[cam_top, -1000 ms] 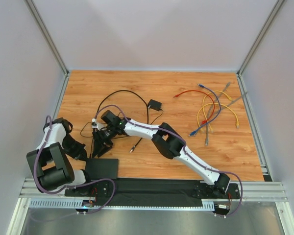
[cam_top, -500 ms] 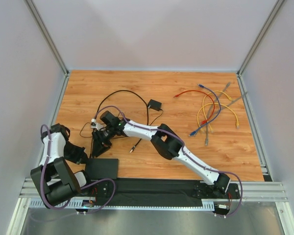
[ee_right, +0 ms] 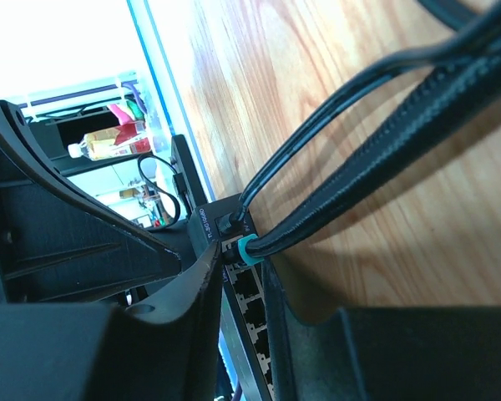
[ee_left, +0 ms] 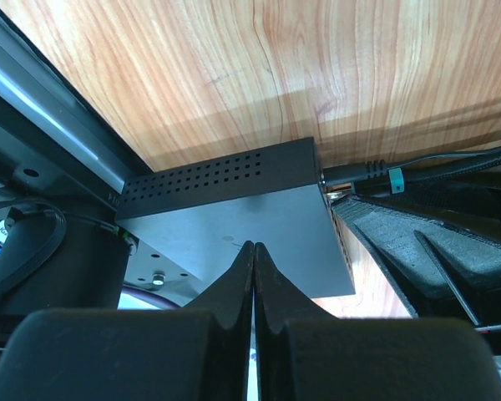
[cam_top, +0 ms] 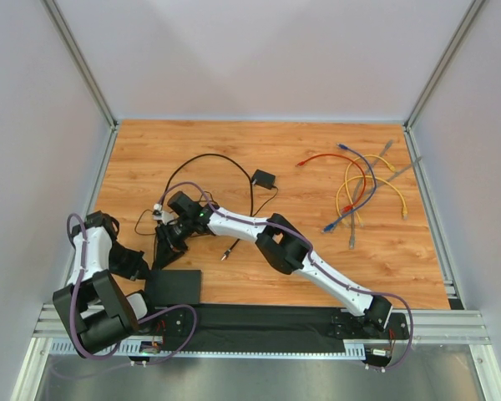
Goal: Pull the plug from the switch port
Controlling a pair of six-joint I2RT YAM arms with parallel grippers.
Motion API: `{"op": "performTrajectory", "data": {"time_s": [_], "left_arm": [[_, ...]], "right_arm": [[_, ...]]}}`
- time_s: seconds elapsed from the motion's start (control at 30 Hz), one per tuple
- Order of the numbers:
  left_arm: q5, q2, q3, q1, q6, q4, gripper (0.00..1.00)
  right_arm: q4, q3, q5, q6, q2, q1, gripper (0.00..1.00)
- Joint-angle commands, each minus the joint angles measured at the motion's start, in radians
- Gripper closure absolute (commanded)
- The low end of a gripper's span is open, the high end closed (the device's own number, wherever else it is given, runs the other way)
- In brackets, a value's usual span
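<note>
The switch port is a flat black box at the near left edge of the table. My left gripper is shut and empty, its tips over the box's top face. A black braided cable ends in the plug, marked by a teal ring, seated in the end socket of the row. My right gripper reaches down from the far side, its two fingers pressed against either side of the plug. The left wrist view shows the plug at the box's corner.
A thin black cord enters the box beside the plug and runs to a small adapter block. Several coloured patch cables lie at the far right. The arms' black base rail borders the switch.
The right gripper's jaws have narrowed onto the plug. The left arm shifted its elbow nearer the left base, and its fingers finished closing.
</note>
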Motion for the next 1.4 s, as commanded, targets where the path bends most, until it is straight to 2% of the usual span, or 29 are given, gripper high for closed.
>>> {"op": "performTrajectory", "data": {"time_s": [0.0,0.1,0.13,0.3,0.47,0.53,0.63,0.73,0.83,0.9,1.07,1.1,1.17,1.2,1.23,1.37], "left_arm": [[0.005,0.005,-0.014,0.007,-0.015,0.014,0.99],[-0.002,0.032,-0.012,0.008,-0.016,0.014,0.99],[-0.008,0.037,-0.014,0.007,-0.026,0.017,0.99],[-0.031,0.055,-0.024,0.008,-0.056,0.04,1.0],[-0.065,0.106,-0.023,0.007,-0.061,0.063,1.0],[-0.085,0.153,-0.021,0.007,-0.062,0.063,1.0],[-0.09,0.206,-0.017,0.007,-0.059,0.076,1.0],[-0.1,0.229,-0.017,0.007,-0.061,0.077,1.0],[-0.101,0.212,-0.02,0.007,-0.067,0.079,1.0],[-0.101,0.21,-0.024,0.005,-0.069,0.082,1.0],[-0.1,0.233,-0.018,0.007,-0.066,0.085,1.0],[-0.101,0.236,-0.02,0.005,-0.064,0.085,1.0],[-0.101,0.238,-0.02,0.007,-0.064,0.088,1.0],[-0.101,0.238,-0.021,0.005,-0.064,0.088,1.0],[-0.101,0.239,-0.02,0.005,-0.064,0.088,1.0],[-0.101,0.239,-0.02,0.004,-0.064,0.088,1.0]], "right_arm": [[-0.01,-0.023,0.082,-0.011,0.063,0.015,0.76],[0.032,-0.066,0.065,0.024,0.063,0.015,0.87],[0.059,-0.072,0.058,0.036,0.065,0.015,1.0],[0.076,-0.147,0.111,0.024,0.028,0.015,1.0],[0.108,-0.309,0.324,-0.102,-0.094,0.02,1.0],[0.084,-0.321,0.412,-0.17,-0.124,0.026,1.0],[0.087,-0.333,0.457,-0.179,-0.148,0.031,1.0],[0.09,-0.285,0.391,-0.151,-0.121,0.025,1.0],[0.226,-0.3,0.28,-0.009,-0.105,0.0,1.0],[0.376,-0.282,0.164,0.166,-0.075,-0.02,1.0],[0.476,-0.271,0.133,0.3,-0.052,-0.026,1.0],[0.474,-0.268,0.14,0.312,-0.049,-0.028,1.0],[0.35,-0.224,0.195,0.192,-0.061,-0.026,1.0],[0.156,-0.213,0.301,0.117,-0.071,-0.025,1.0],[0.107,-0.212,0.346,0.0,-0.094,-0.023,1.0],[-0.013,-0.284,0.591,-0.143,-0.168,-0.022,1.0]]}}
